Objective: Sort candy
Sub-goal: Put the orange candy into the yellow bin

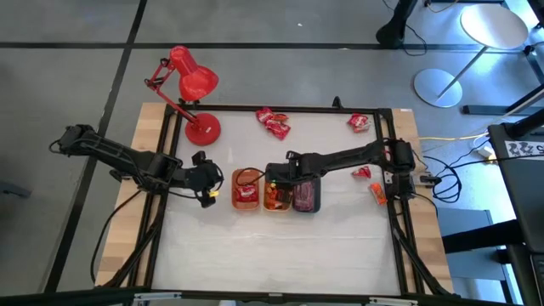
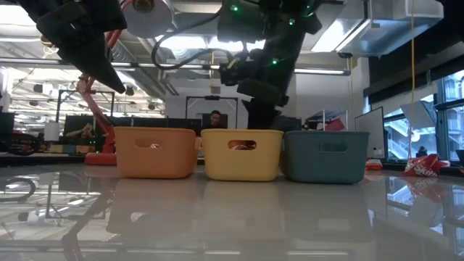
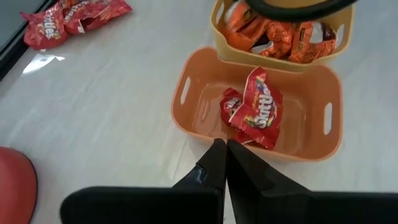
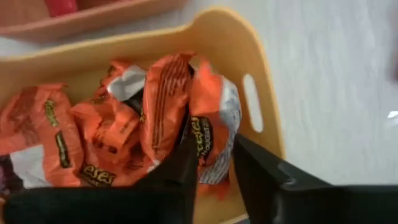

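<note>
Right gripper (image 4: 214, 165) jaws parted, orange candy (image 4: 165, 106) upright between, yellow tray (image 4: 264, 81)

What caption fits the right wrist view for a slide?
Right gripper, fingers parted, over orange candy piled in the yellow tray.

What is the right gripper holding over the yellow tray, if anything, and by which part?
The right gripper, jaws parted, straddles an orange candy packet's edge over the yellow tray; whether it grips cannot be told. Left gripper is shut, empty.
</note>
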`<state>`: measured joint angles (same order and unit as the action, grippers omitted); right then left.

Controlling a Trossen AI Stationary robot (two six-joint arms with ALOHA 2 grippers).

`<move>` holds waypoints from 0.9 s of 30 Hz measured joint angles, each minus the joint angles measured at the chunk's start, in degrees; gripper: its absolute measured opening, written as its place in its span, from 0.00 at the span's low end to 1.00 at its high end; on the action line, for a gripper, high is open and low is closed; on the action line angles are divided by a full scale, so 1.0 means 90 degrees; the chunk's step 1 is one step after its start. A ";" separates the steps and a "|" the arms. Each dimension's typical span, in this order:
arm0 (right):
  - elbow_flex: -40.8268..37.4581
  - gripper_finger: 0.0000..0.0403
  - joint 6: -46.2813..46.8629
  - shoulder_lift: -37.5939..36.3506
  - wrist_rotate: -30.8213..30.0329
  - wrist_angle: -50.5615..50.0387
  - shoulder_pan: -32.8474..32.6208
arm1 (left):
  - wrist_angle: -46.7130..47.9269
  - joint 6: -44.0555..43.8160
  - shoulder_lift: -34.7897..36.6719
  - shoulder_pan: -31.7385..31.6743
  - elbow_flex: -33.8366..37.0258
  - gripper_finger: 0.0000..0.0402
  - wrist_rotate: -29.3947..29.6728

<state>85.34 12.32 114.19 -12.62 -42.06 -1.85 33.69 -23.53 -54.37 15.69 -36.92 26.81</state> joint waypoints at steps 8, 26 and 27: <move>0.0008 0.48 0.0172 -0.0229 -0.0032 -0.0057 0.0000 | 0.0015 -0.0007 -0.0019 -0.0003 0.0000 0.01 0.0000; 0.0015 0.51 -0.1977 -0.1191 0.0517 0.0186 0.2213 | 0.0010 0.0010 -0.0019 -0.0003 0.0000 0.01 0.0000; 0.0015 0.51 -0.2187 -0.1131 0.0573 0.0245 0.2409 | 0.0010 0.0010 -0.0019 -0.0003 0.0000 0.01 0.0000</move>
<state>85.47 -7.37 104.01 -7.47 -39.86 19.83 33.78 -23.44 -54.54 15.66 -36.93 26.81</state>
